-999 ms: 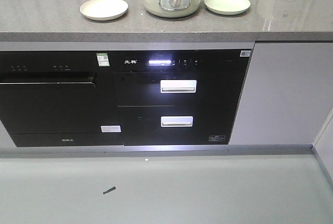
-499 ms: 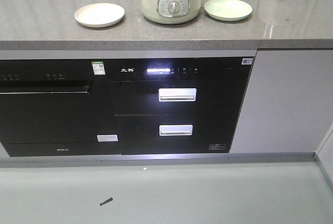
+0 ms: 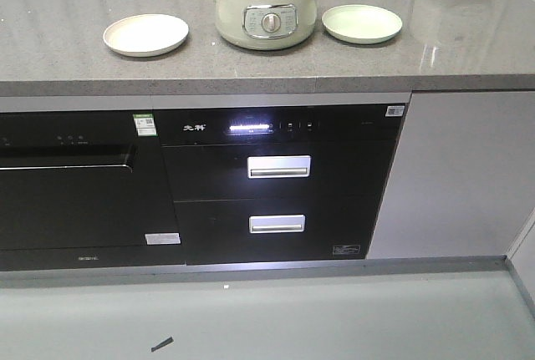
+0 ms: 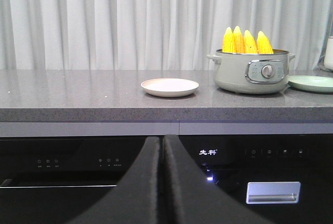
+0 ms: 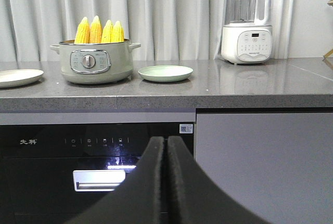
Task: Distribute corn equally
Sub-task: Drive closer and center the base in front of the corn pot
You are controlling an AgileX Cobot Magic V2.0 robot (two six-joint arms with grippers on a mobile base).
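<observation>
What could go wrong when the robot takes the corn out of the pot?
1. The corn cobs stand packed upright in the pot, so pulling one might drag a neighbour out.
2. The cream plate and green plate are shallow, so a round cob might roll off onto the counter.
3. The left hand and right hand are shut and seem below the counter's edge, so they might bump it going up.

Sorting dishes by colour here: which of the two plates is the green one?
The green plate sits on the counter right of the pot, towards the white blender; the cream plate lies left of the pot.
</observation>
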